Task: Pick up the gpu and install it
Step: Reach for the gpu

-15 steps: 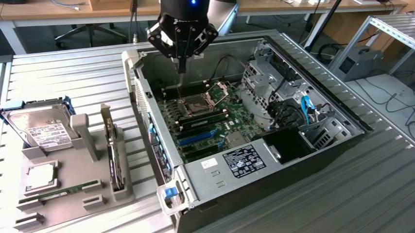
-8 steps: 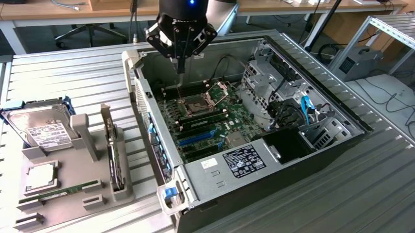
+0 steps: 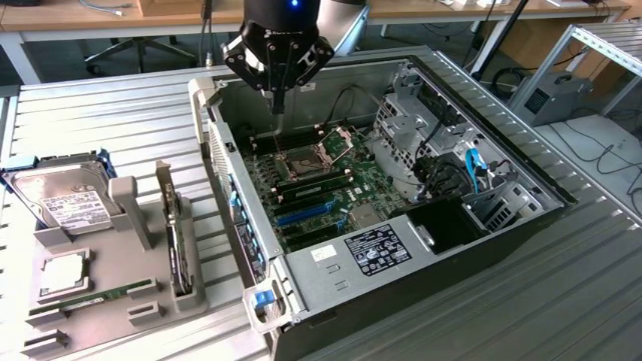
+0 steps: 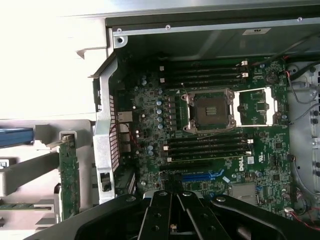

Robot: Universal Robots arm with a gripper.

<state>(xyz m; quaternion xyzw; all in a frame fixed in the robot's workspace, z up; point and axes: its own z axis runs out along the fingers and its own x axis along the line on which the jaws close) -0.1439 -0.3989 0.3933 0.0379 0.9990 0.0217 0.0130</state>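
The gpu (image 3: 176, 244) stands on its long edge in a slot of the grey holder (image 3: 110, 301) at the exterior view's left, outside the computer case; in the wrist view it shows as a thin green card (image 4: 67, 175). My gripper (image 3: 279, 105) hangs over the open case (image 3: 331, 259), above the rear part of the motherboard (image 3: 321, 184), well away from the gpu. Its fingers (image 4: 161, 220) are shut with nothing between them. The blue expansion slot (image 3: 301, 214) (image 4: 202, 176) on the motherboard (image 4: 215, 135) holds no card.
The holder also carries a silver hard drive (image 3: 71, 199), a processor chip (image 3: 62, 274) and a green memory stick (image 3: 95, 295). The case's metal walls, drive cage (image 3: 407, 128) and cables (image 3: 471, 169) surround the board. An aluminium frame (image 3: 592, 45) stands at the exterior view's right.
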